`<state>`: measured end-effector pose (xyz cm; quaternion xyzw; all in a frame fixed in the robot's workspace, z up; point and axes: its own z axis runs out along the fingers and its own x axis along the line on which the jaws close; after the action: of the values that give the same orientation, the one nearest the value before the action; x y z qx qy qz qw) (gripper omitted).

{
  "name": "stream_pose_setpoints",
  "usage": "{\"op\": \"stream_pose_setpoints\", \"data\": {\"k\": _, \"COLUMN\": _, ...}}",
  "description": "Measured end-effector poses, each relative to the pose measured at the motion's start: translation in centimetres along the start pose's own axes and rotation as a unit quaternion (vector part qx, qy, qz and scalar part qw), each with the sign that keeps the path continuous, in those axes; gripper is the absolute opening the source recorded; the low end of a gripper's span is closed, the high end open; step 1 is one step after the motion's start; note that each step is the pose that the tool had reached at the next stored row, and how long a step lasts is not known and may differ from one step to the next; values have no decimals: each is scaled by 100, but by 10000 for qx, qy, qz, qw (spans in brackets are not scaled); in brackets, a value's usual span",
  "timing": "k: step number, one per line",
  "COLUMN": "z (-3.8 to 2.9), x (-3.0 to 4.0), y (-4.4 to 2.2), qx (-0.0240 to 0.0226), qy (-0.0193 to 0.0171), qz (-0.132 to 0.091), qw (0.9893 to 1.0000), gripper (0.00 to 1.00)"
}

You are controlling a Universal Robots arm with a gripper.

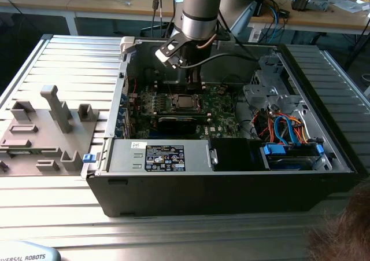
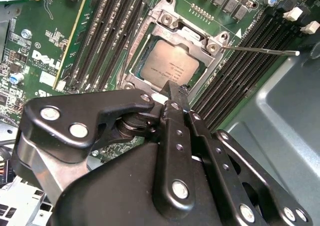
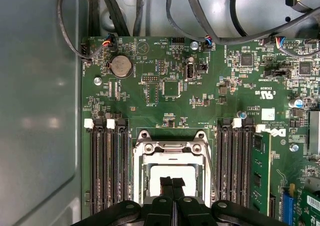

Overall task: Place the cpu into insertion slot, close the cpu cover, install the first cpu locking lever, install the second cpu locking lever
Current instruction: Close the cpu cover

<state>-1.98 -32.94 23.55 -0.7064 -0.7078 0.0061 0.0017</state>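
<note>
1. One arm reaches down into the open computer case in the exterior view. Its gripper hangs just above the socket on the green board. The fingers are dark against a dark background, so their opening is hard to judge here. The cpu is a small grey square in the socket, and the frame around it can be made out. At the lower corner on the exterior view's right, a person's hair is cut off.
2. In the second wrist view the gripper has its two fingers pressed together, with nothing between them. The tip stands at the edge of the cpu cover; I cannot tell if it touches. The cover lies flat around the cpu, whose silver top is seen through the window. A thin lever runs from a socket corner out over the black memory slots. The gripper body hides the near side of the socket.
3. In the first wrist view the gripper is also closed and empty, in front of the bright cpu, which it partly hides. The cpu cover shows its far bar. Beyond it lie more of the green board and some cables.
</note>
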Motion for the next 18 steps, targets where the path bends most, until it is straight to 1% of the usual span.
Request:
{"op": "stream_pose_setpoints", "data": {"k": 13, "z": 23, "x": 0, "y": -34, "qx": 0, "qy": 0, "qz": 0, "qw": 10000, "gripper": 11}}
{"op": "stream_pose_setpoints", "data": {"k": 18, "z": 41, "x": 1, "y": -78, "qx": 0, "qy": 1, "qz": 0, "qw": 10000, "gripper": 11}}
